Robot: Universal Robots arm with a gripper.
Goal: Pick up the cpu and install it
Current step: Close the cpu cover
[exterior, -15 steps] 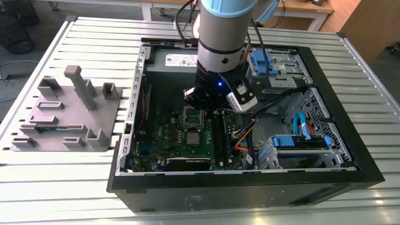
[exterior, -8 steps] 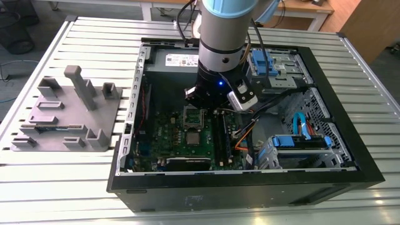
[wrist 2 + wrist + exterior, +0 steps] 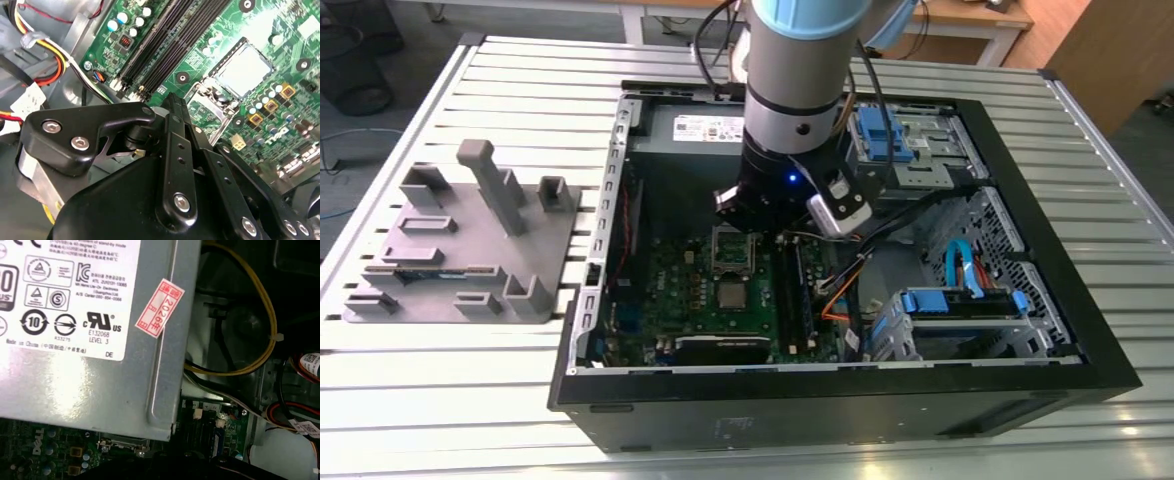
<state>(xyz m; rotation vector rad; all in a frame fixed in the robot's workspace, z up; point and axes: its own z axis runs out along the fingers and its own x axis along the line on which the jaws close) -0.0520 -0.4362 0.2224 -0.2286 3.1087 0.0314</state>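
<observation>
Here, the black gripper (image 3: 781,232) hangs inside the open computer case (image 3: 854,415) at the centre of the exterior view; it is pressed together. The cpu (image 3: 731,295), a flat square with its matte silvery top facing up, lies on the green motherboard (image 3: 670,285), just below the shiny oblong socket frame (image 3: 731,250). Its edges are parallel to the case walls, and no axis is longer.
</observation>
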